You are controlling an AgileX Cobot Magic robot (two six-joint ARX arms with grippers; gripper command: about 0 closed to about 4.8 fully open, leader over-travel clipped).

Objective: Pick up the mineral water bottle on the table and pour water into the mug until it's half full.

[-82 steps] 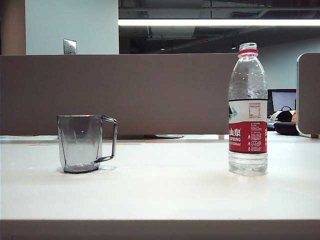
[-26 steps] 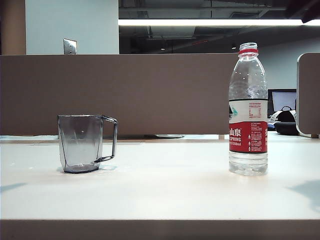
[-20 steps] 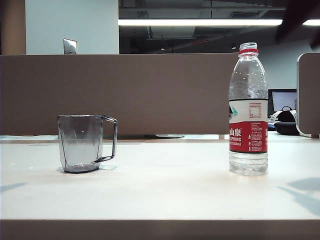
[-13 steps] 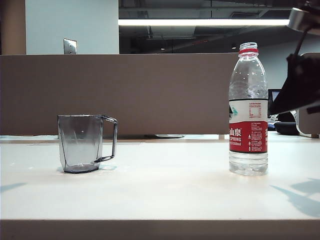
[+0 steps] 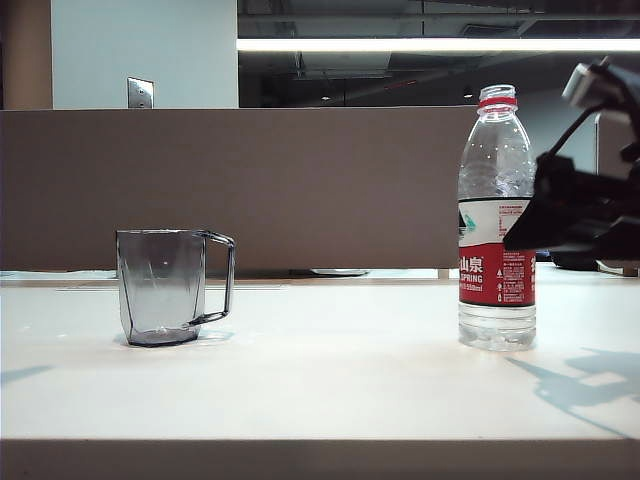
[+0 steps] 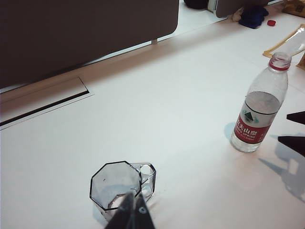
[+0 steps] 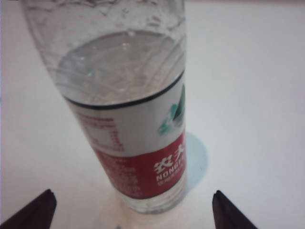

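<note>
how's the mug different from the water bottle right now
The mug is short, smoky grey, wide-mouthed and has a handle; the mineral water bottle is about twice as tall, clear, narrow-necked, with a red-and-white label. The mug looks empty; the bottle holds water. Both stand upright, uncapped and untouched on the table.
</note>
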